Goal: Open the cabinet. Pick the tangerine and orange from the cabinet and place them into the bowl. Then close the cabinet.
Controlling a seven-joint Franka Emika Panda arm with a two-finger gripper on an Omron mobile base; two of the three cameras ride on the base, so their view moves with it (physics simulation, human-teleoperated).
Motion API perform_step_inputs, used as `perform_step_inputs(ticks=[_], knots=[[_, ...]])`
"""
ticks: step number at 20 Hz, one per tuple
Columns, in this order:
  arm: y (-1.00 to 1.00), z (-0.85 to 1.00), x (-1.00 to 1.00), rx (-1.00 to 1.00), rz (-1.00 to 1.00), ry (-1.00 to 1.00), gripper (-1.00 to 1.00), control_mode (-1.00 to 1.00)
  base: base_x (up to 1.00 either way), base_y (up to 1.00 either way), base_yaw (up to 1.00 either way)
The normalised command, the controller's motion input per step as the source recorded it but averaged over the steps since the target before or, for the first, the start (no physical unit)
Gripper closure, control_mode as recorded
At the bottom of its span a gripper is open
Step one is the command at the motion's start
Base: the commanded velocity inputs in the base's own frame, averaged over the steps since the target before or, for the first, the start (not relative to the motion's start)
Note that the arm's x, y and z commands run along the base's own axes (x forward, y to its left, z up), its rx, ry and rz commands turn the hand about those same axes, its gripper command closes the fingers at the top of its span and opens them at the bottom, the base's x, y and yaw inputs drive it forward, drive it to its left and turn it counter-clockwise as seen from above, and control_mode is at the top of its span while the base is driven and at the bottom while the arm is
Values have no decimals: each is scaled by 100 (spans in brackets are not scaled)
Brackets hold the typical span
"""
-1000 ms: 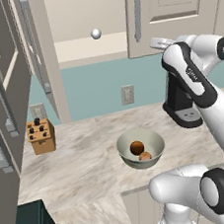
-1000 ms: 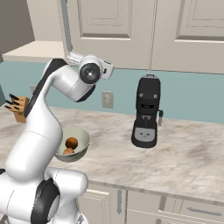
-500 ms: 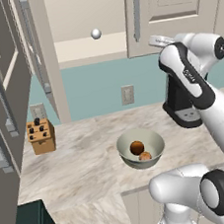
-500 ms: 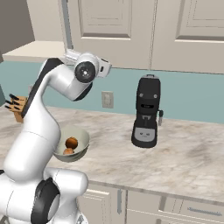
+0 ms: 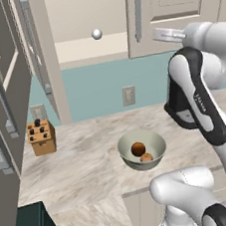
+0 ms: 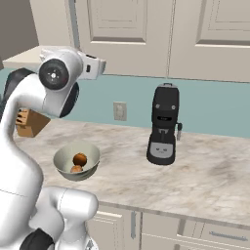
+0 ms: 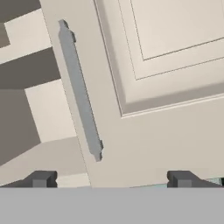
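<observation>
The gripper [image 7: 111,178], fingers spread, faces the long grey bar handle [image 7: 80,90] of the beige panelled wall cabinet [image 5: 172,7], while two orange fruits [image 5: 141,151] sit in the pale round bowl [image 5: 156,142] on the marble bench [image 5: 86,163].

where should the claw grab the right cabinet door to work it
Take the long grey bar handle at mid-length, coming from the front with the wide-open claw straddling the bar. It stands off the door near its inner edge, so that grip gives the most leverage.
</observation>
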Motion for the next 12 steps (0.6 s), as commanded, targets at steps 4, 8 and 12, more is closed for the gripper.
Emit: perform_step_inputs(ticks=[4, 8, 12], knots=[[21, 0, -100, -20, -1, 0, -100, -100, 0, 0, 0], [37, 0, -100, -19, -1, -12, -100, -100, 0, 0, 0], [61, 0, -100, -25, 0, -31, -100, -100, 0, 0, 0]])
